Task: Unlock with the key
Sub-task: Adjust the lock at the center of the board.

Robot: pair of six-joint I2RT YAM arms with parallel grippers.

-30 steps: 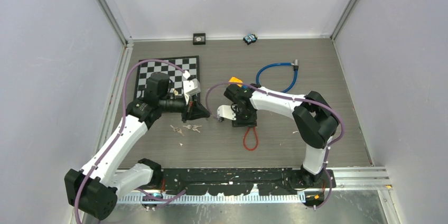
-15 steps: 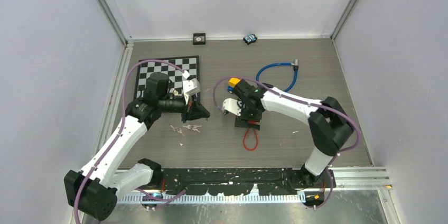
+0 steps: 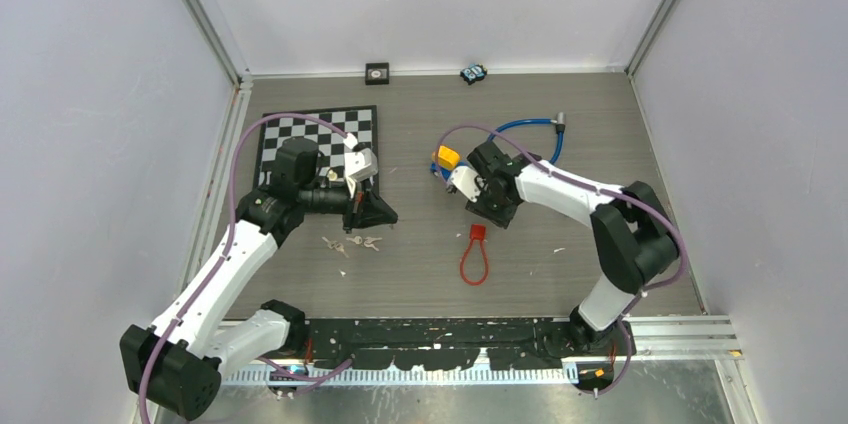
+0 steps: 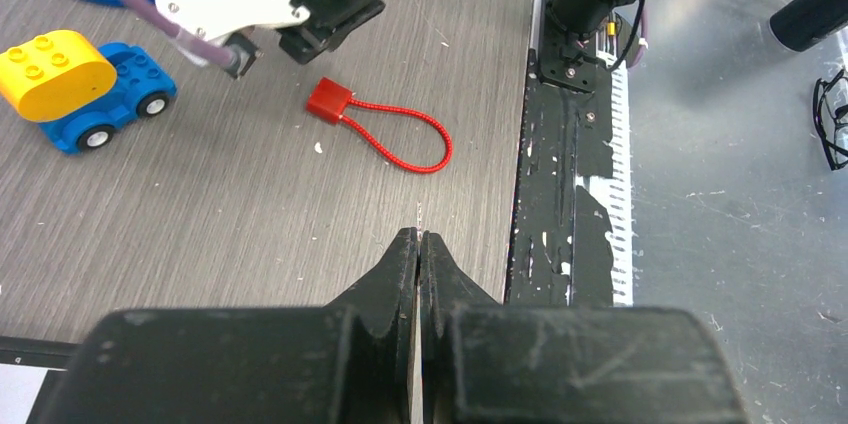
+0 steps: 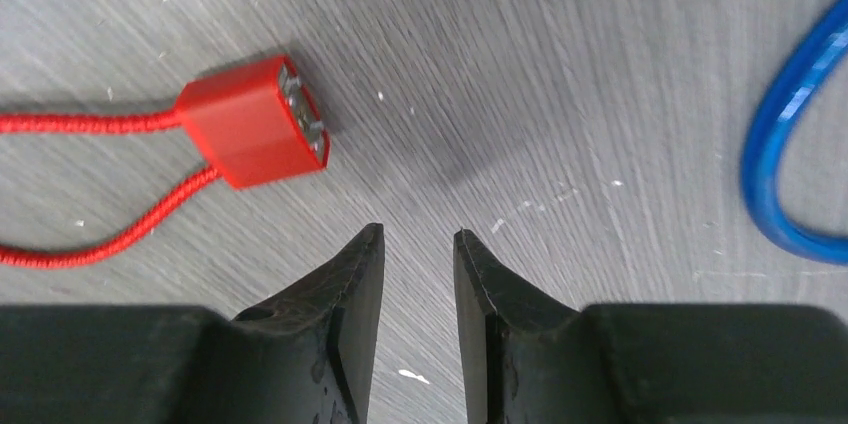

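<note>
The red cable lock [image 3: 477,234] lies flat on the table, its loop [image 3: 473,269] trailing toward the near edge. In the right wrist view its body [image 5: 255,134] shows just ahead and left of my right gripper [image 5: 418,239], which is open with nothing between its fingers. From above, the right gripper [image 3: 492,216] hovers just behind the lock. The keys [image 3: 356,242] lie loose on the table, below and left of my left gripper [image 3: 388,215]. The left gripper [image 4: 418,237] is shut with nothing visible in it, and it faces the lock [image 4: 330,101].
A yellow and blue toy car [image 3: 444,159] sits left of the right wrist, a blue cable [image 3: 525,139] behind it. The chessboard [image 3: 315,134] lies at the back left. Two small objects [image 3: 377,71] [image 3: 473,73] rest by the back wall. A black rail [image 3: 450,332] edges the table.
The right gripper has pulled back and to the right, away from the lock, which stays on the table. Its jaws widened, then narrowed. The left arm has not moved.
</note>
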